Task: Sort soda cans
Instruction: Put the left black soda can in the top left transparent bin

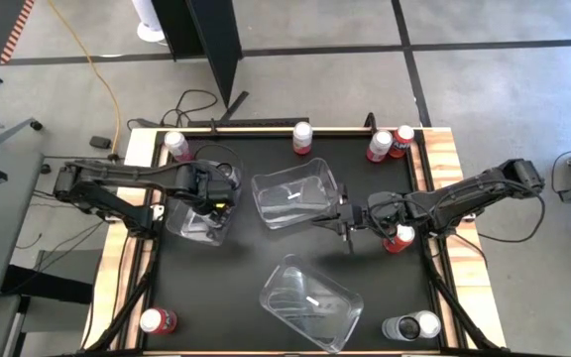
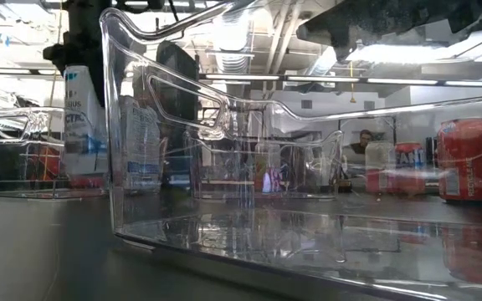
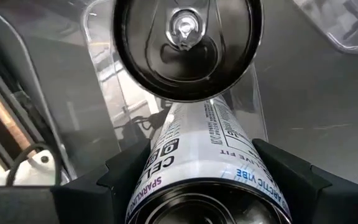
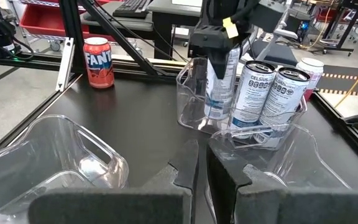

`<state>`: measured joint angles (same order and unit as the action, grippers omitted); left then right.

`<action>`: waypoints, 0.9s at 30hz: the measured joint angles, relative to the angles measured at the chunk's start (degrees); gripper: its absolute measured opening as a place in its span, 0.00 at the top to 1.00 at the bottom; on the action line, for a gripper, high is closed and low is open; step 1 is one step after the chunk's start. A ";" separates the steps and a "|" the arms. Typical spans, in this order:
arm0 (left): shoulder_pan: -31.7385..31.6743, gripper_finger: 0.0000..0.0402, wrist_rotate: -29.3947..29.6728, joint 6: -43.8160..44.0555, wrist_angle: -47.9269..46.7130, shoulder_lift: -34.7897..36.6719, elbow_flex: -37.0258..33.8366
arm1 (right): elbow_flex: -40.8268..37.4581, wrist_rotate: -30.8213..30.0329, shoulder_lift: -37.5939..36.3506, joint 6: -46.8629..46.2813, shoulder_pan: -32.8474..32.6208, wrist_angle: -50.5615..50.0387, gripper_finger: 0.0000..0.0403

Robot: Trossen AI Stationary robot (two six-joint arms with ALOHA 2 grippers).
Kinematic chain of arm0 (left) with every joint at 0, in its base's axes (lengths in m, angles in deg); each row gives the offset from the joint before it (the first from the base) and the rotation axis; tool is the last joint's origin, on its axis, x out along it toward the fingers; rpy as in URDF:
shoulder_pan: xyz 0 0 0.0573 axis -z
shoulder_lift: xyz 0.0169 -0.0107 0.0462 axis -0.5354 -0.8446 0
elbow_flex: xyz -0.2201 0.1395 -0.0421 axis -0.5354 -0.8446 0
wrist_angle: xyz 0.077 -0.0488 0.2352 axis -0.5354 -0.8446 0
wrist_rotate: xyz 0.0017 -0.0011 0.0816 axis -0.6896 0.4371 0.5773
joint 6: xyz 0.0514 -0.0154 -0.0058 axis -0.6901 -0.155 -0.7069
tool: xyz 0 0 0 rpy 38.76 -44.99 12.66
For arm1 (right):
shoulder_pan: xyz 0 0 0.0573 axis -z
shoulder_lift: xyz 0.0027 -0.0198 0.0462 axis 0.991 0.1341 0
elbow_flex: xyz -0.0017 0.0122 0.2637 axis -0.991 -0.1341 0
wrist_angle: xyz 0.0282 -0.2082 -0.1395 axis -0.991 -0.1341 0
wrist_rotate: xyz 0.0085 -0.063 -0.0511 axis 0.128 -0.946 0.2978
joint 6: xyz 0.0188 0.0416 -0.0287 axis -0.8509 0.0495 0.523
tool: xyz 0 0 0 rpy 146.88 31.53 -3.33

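My left gripper (image 1: 213, 190) hangs over the clear bin at the table's left (image 1: 194, 220) and is shut on a white-and-silver can (image 3: 197, 149). Two more white cans (image 4: 267, 93) stand upright in that bin; one shows its dark top (image 3: 185, 43). My right gripper (image 4: 202, 177) is at the near right corner of the middle bin (image 1: 295, 193), its fingers almost together. Red cans (image 1: 398, 238) stand along the far edge (image 1: 302, 137), at the near left corner (image 1: 157, 320) and under my right arm. A silver-white can (image 1: 411, 325) sits near right. My left gripper pinches the white can's upper body (image 4: 219, 65) between its two fingers (image 3: 126, 177), one on each side, coming from above and pointing down. The can hangs upright inside the left bin; whether its base rests on the bin floor I cannot tell. My right gripper: I cannot tell whether it touches the middle bin's wall (image 4: 211, 144).
A third clear bin (image 1: 310, 302) lies near the table's near edge and fills the low view (image 2: 308, 217). Wooden rails border the black table (image 1: 444, 169). A white-topped can (image 1: 176, 146) stands at the far left corner. A person shows in the room behind (image 2: 365, 142).
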<state>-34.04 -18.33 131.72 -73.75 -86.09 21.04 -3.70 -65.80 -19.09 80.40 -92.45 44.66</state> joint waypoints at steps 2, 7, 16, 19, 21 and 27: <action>0.00 0.38 -0.41 0.04 1.37 0.00 -0.61 | 0.00 0.00 0.00 0.00 -0.02 0.01 0.87; -0.27 0.38 -0.79 0.06 1.93 -0.02 -1.68 | 0.00 0.00 0.00 0.00 0.01 0.01 0.87; -0.31 0.30 -0.47 -1.01 4.57 -0.02 -1.68 | 0.00 0.00 0.00 -0.02 0.01 -0.02 0.87; -0.31 0.29 -0.38 -1.08 5.42 -0.02 -1.68 | 0.00 0.01 0.00 -0.02 0.01 -0.02 0.87; -0.31 0.29 -0.38 -1.10 6.33 -0.02 -1.66 | 0.00 0.02 0.00 -0.02 0.01 -0.02 0.87; -0.31 0.29 -0.30 -2.51 8.10 -0.02 -1.64 | 0.00 0.00 0.00 -0.02 0.01 -0.02 0.87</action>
<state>-34.35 -18.63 129.21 -65.65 -86.12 19.40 -3.70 -65.80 -19.09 80.38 -92.45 44.64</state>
